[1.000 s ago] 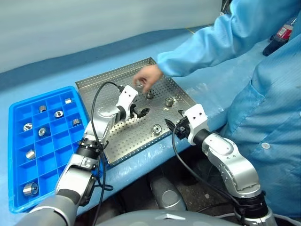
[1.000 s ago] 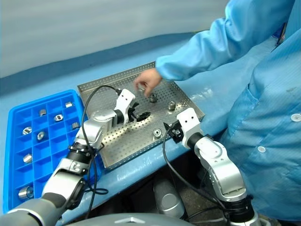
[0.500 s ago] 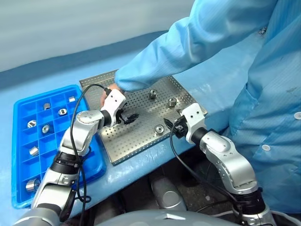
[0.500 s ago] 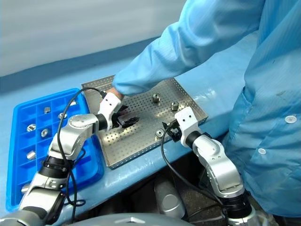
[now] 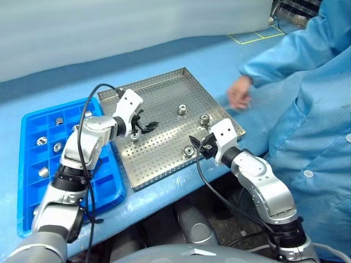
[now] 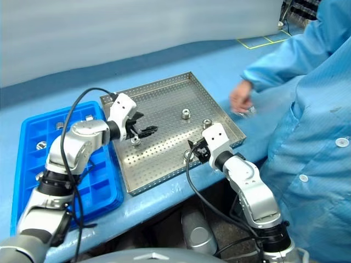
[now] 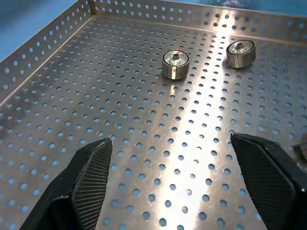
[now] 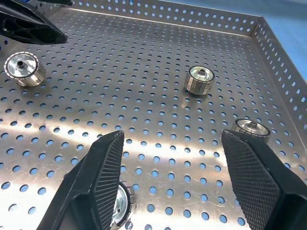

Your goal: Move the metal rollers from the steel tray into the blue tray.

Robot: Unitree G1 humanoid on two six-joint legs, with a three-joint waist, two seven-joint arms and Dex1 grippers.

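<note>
The steel tray (image 5: 164,159) lies mid-table with several metal rollers on it: one (image 5: 134,136) beside my left gripper, two (image 5: 182,109) (image 5: 205,120) toward the far right, and one (image 5: 188,150) at the near edge. My left gripper (image 5: 147,127) hovers open over the tray's left part, with nothing between its fingers (image 7: 93,167). At the tray's near right, my right gripper (image 5: 196,143) is open too, and the near-edge roller (image 8: 120,213) lies by one finger. The blue tray (image 5: 107,189) on the left holds several rollers (image 5: 57,147).
A person in a blue coat stands at the right, with a hand (image 5: 238,93) over the blue table just past the steel tray's right rim. The left arm's black cable (image 5: 85,148) loops over the blue tray.
The person's arm has drawn back off the steel tray to the right, leaving a roller beside my left gripper. My left gripper rose and moved left. The camera has shifted.
</note>
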